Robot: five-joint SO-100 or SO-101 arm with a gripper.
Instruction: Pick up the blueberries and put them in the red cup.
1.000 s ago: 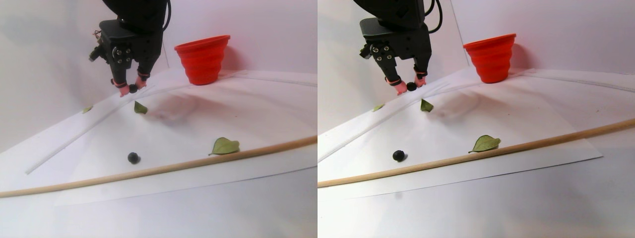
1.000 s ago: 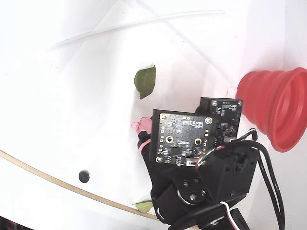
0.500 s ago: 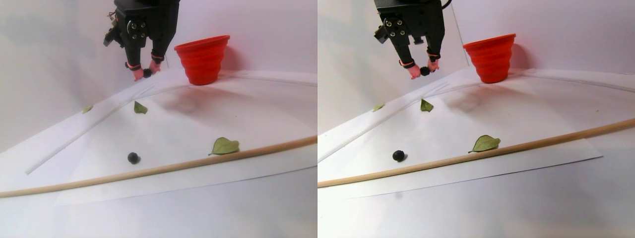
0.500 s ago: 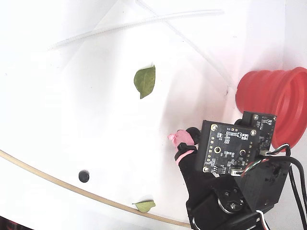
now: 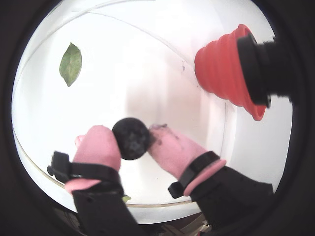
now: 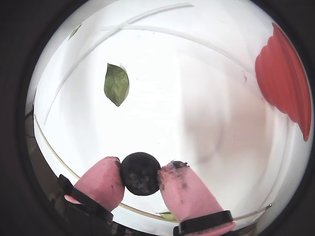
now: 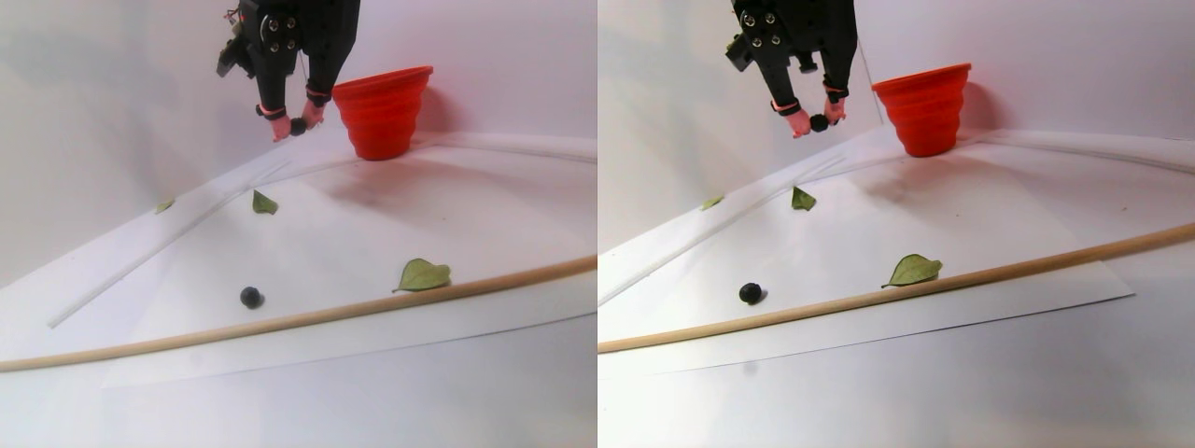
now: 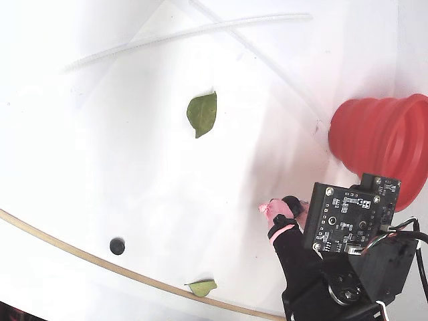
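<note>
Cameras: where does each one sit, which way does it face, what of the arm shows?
A wrist view: on the arm, looking down past the gripper shut on a blueberry; red cup upper right.
Another wrist view: closer, same gripper, cup at right edge.
Stereo pair view: low at the table's side, looking across; raised arm, second blueberry on the sheet.
Fixed view: overhead, looking down; arm lower right.
All share the cup and the held berry.
</note>
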